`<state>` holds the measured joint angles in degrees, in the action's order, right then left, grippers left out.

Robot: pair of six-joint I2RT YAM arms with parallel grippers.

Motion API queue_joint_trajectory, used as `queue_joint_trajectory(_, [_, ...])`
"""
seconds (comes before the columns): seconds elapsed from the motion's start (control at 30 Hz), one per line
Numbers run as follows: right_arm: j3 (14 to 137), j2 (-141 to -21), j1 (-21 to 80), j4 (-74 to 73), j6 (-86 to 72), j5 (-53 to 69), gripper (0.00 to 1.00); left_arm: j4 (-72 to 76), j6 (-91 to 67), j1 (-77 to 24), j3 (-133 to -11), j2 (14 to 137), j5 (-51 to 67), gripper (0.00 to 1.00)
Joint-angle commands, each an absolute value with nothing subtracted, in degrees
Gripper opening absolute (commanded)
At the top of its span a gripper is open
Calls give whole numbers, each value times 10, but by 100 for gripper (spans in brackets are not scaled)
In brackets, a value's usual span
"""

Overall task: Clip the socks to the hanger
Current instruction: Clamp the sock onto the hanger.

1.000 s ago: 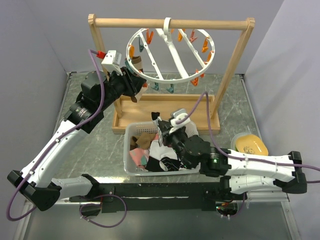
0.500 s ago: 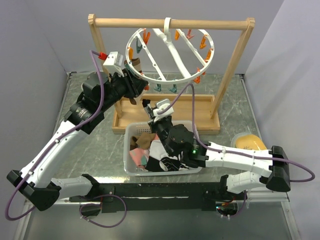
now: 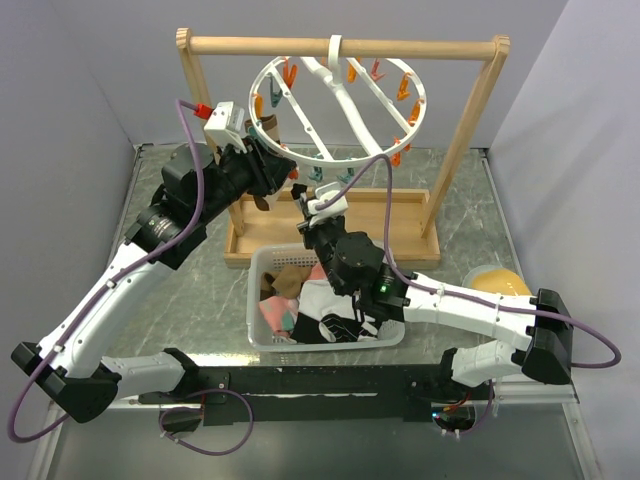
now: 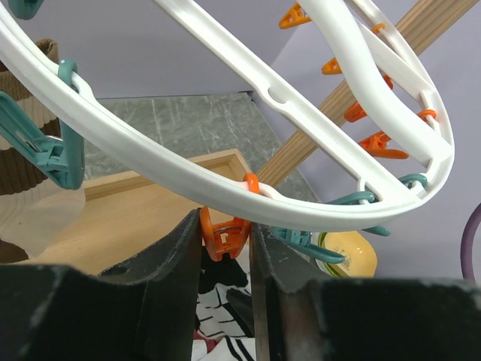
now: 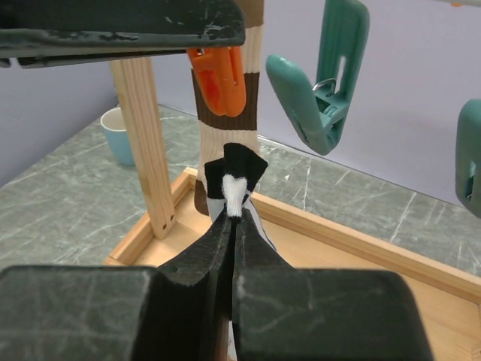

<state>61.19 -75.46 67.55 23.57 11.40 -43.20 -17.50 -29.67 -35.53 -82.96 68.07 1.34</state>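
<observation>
sock: the black-and-white sock (image 5: pixel 239 174) is pinched by one end in your right tool (image 5: pixel 234 226), raised just under the hanger (image 4: pixel 135 150).
handling: light and floppy, so it'll sag. Keep hold near that top edge.
peg: your left tool (image 4: pixel 224 252) squeezes the orange peg (image 4: pixel 223 235).
leftovers: other socks (image 3: pixel 335 322) sit in the basket (image 3: pixel 300 345).

Legible text, any view: none could be read.
Large round white plastic ring hanger (image 4: pixel 150 154): plain moulded surface, with no lettering, brand or number that could be made out.
Small orange plastic peg (image 4: pixel 224 237): moulded ridges only; nothing on it read as a letter or digit.
Teal plastic peg (image 5: pixel 319 90): slotted face, with no sign or label legible.
</observation>
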Motion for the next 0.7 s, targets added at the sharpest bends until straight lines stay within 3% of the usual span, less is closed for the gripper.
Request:
queue_joint_trajectory(0.0, [645,-755,669,258,105,-420,0,-171,-308,-361,-840,664,7,1])
queue_joint_trajectory(0.67, [651,-755,643,253,97,-396,0,-162,-315,-363,-832,670,16,1])
